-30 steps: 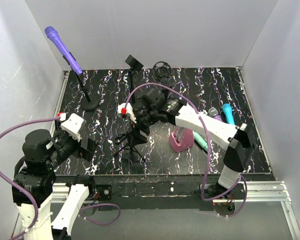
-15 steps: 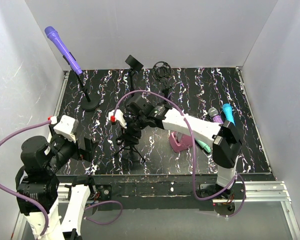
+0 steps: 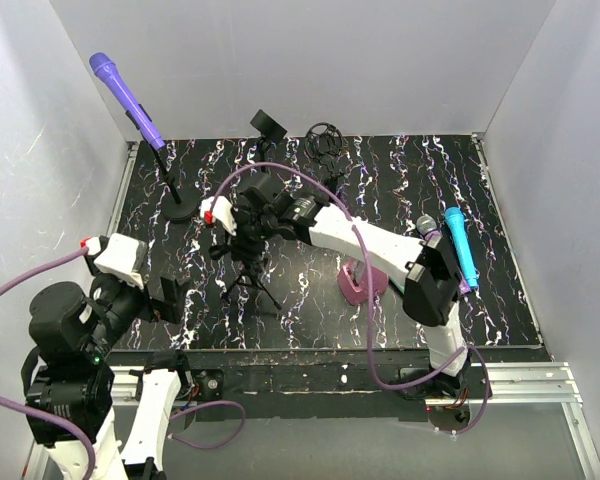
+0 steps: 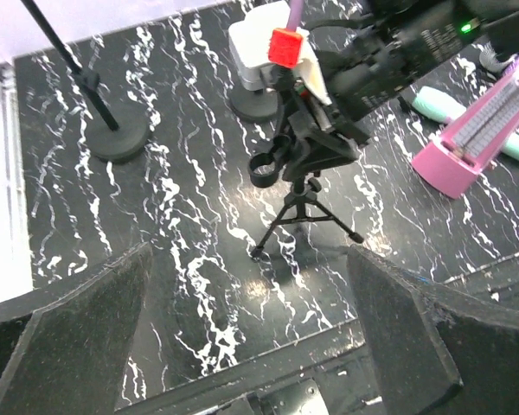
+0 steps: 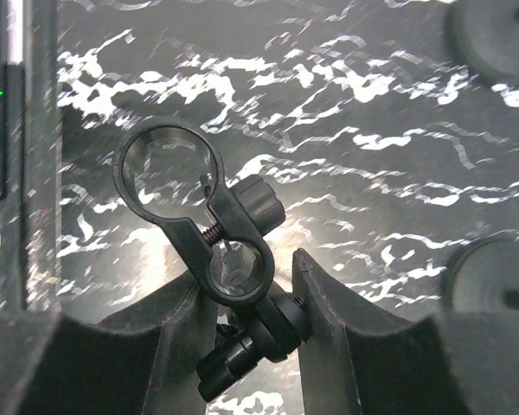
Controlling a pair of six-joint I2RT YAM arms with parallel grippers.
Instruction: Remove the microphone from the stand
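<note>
A purple microphone sits tilted in the clip of a round-base stand at the back left, and no gripper touches it. In the middle stands a small black tripod stand with an empty ring clip. My right gripper reaches over the tripod from the right. Its fingers press both sides of the tripod's head just below the clip. My left gripper hangs wide open near the front left edge, holding nothing. The tripod is ahead of it.
A pink holder lies right of the tripod, with blue, purple and green microphones beyond it. Another stand and a shock mount stand at the back. White walls close in on three sides.
My right arm has swung left and its jaws have narrowed onto the tripod's head. The tripod has shifted a little left. My left arm has drifted slightly left.
</note>
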